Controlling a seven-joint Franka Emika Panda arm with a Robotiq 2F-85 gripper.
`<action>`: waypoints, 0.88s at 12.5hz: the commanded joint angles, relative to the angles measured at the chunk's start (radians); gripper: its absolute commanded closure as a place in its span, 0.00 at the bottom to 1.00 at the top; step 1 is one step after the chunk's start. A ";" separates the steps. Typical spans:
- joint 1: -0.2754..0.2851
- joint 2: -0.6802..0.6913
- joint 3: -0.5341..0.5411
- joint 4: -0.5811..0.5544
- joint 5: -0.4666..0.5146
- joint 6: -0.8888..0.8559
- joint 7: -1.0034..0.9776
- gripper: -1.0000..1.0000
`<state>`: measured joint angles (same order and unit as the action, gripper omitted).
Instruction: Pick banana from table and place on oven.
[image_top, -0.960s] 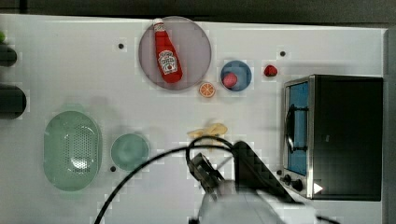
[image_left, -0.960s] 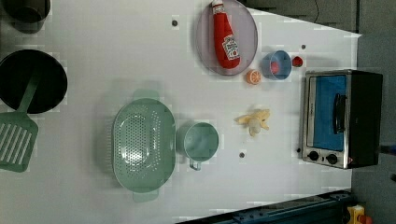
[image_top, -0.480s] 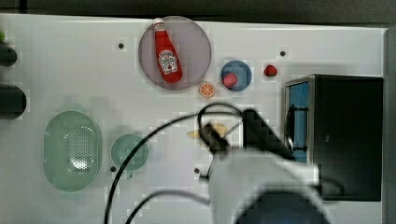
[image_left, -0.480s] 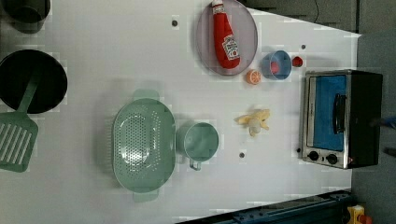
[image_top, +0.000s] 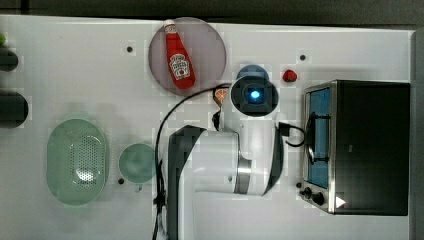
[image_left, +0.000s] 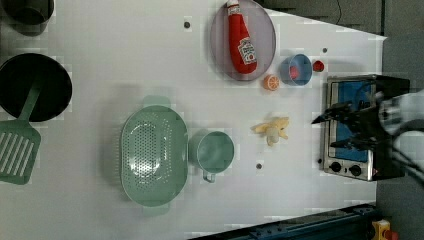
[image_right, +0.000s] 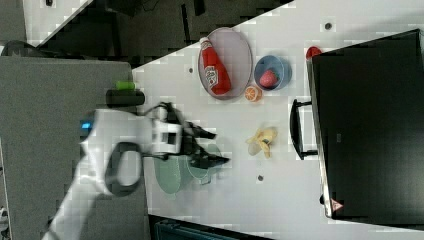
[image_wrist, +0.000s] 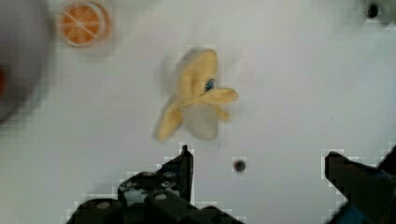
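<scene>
The banana (image_left: 272, 131) lies on the white table (image_left: 125, 65), peel strips splayed, a short way from the oven's door. It also appears as banana (image_right: 262, 141) and banana (image_wrist: 196, 105). The oven (image_right: 370, 125) stands with its black top bare; its silver front frame (image_left: 350, 167) carries black knobs. My gripper (image_right: 221, 147) hangs well above the table, open, nothing between its fingers. In the left view the gripper (image_left: 327, 132) shows in front of the oven door. The wrist view has the gripper (image_wrist: 259, 163) apart from the banana. In the top view my arm hides the banana.
An orange slice (image_left: 271, 82) lies near a grey plate (image_left: 265, 30) holding a ketchup bottle (image_left: 241, 40). A blue bowl (image_left: 295, 70) holds a strawberry. A green colander (image_left: 152, 155) and green cup (image_left: 215, 150) sit beside the banana. A black pan (image_left: 30, 85) and a spatula (image_left: 17, 155) are on the left view's left.
My arm has swung across the top view from its lower edge toward the middle and now covers the banana. The gripper has entered the left view's right side. The banana stayed put.
</scene>
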<state>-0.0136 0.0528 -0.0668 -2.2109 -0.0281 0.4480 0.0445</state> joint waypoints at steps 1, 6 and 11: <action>-0.007 -0.030 0.025 -0.051 0.000 0.182 0.026 0.00; -0.007 0.097 0.029 -0.207 0.000 0.480 0.026 0.00; -0.005 0.251 0.036 -0.214 0.000 0.611 0.026 0.00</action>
<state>-0.0187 0.2881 -0.0479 -2.4297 -0.0453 1.0391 0.0447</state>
